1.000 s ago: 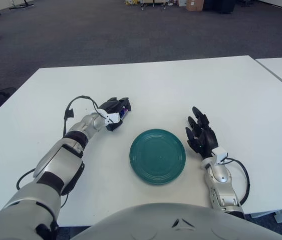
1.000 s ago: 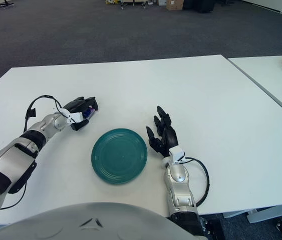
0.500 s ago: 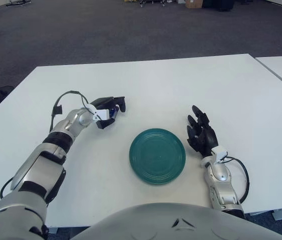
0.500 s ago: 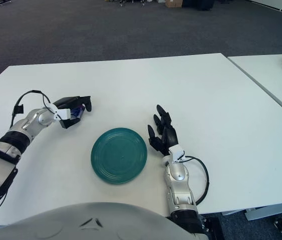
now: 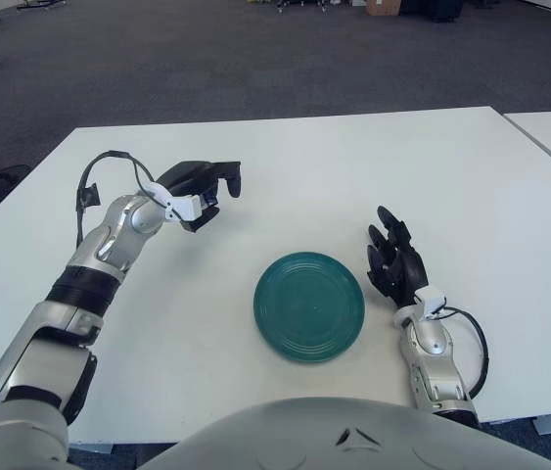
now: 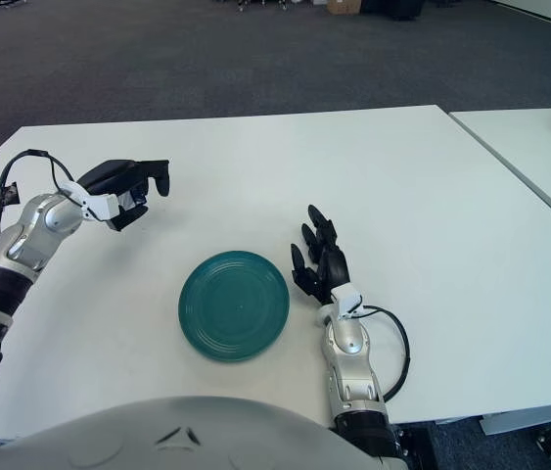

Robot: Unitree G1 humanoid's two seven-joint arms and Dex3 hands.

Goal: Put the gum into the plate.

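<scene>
Teal plate (image 5: 309, 305) near tabletop (image 5: 353, 176) front edge. Left hand (image 5: 200, 189) raised toward left edge, fingers pinching gum (image 5: 212, 196). Right hand (image 5: 395, 264) resting right of plate, fingers spread.

White table (image 5: 314, 166), dark carpet floor (image 5: 206, 59)

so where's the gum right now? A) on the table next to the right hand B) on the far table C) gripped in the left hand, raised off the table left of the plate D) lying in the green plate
C: the left hand is curled around the small gum above the table, up-left of the green plate, which holds nothing; the right hand rests open beside the plate.
</scene>
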